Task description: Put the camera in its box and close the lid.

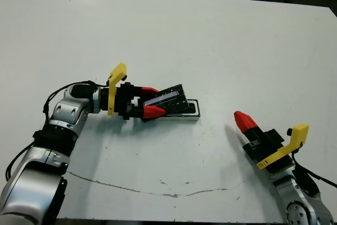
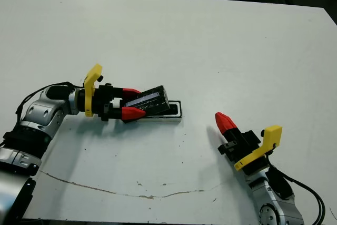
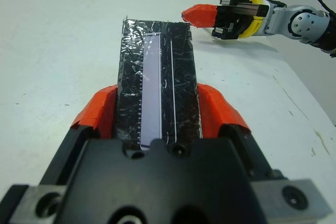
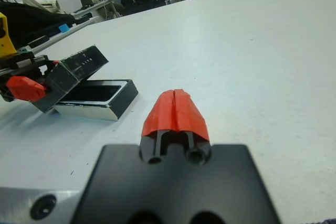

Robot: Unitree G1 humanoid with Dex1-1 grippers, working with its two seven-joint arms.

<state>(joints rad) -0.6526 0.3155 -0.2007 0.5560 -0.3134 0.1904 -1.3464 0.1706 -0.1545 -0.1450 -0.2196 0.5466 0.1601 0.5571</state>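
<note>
Left tool, at centre left of the frame, is clamped on the lid, which is held tilted over the left end of the box. Right tool, at lower right, is seen with fingers pressed together, well apart from the box on the white tabletop. The camera cannot be made out.

From the head, our two eye views look forward and down on the white table, while each wrist view looks low along its own fingers, the left very near the lid, and both share the box region with the eye views.
</note>
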